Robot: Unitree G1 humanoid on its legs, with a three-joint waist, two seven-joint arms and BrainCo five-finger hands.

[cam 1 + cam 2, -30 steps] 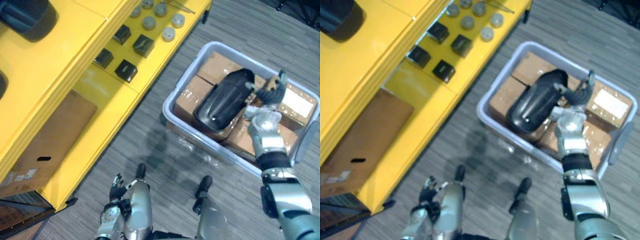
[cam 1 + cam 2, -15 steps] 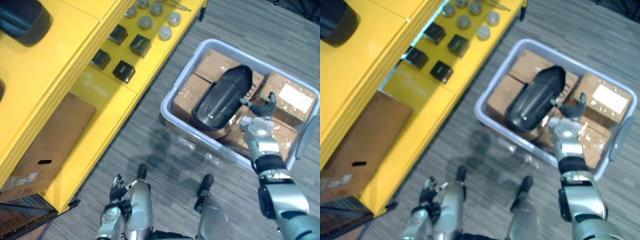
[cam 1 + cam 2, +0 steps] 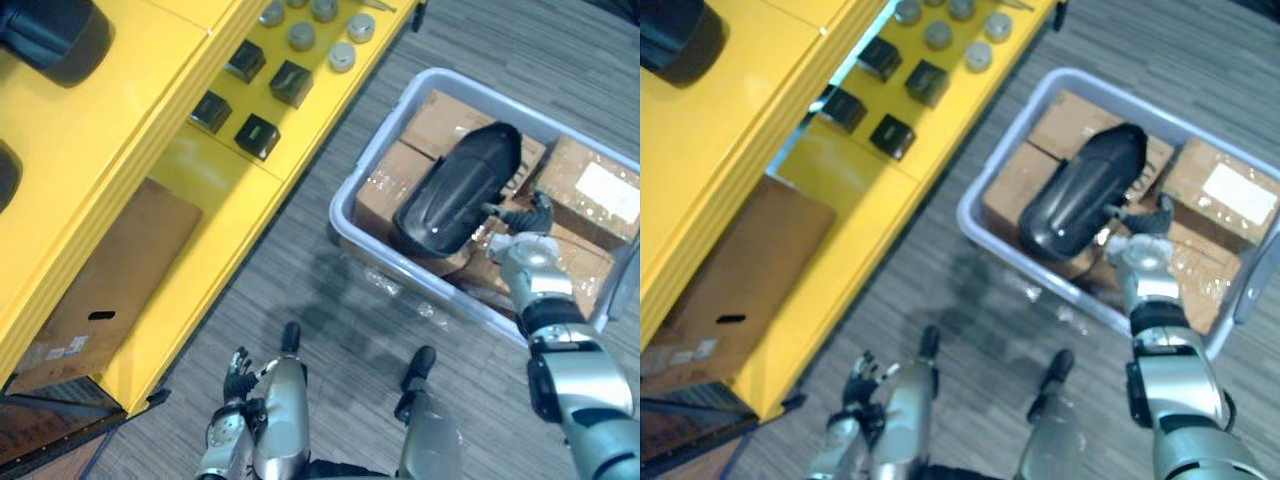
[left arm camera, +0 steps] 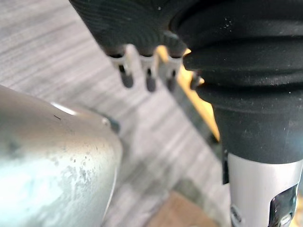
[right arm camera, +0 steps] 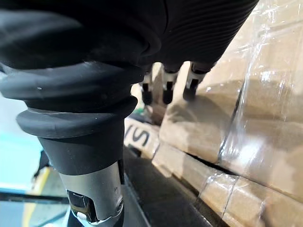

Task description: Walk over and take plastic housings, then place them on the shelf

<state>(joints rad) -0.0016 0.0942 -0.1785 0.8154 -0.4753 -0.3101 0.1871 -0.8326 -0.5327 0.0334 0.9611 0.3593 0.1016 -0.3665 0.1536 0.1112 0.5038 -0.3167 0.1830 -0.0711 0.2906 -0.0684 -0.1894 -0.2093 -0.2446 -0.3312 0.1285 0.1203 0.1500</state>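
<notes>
Right hand (image 3: 527,243) has dropped back from the far end of the plastic housing (image 3: 455,195) to its near right side; housing unmoved, whole view shifted a bit. Hand is loose, fingers (image 3: 541,209) relaxed and not wrapped round anything, thumb tip just beside the housing's edge; contact can't be told. Right wrist view: fingers hang straight above the wrapped cardboard boxes (image 5: 246,109). Black housing lies slanted on top of those boxes inside the grey bin (image 3: 378,150), which sits on the striped grey floor (image 3: 300,290) near the yellow shelf (image 3: 150,90). On the shelf's lower level: small black blocks (image 3: 257,134), grey discs (image 3: 343,55), and a cardboard sheet (image 3: 110,270). Another black housing (image 3: 50,35) is on top. Left hand (image 3: 237,375) hangs low, fingers straight, empty.
</notes>
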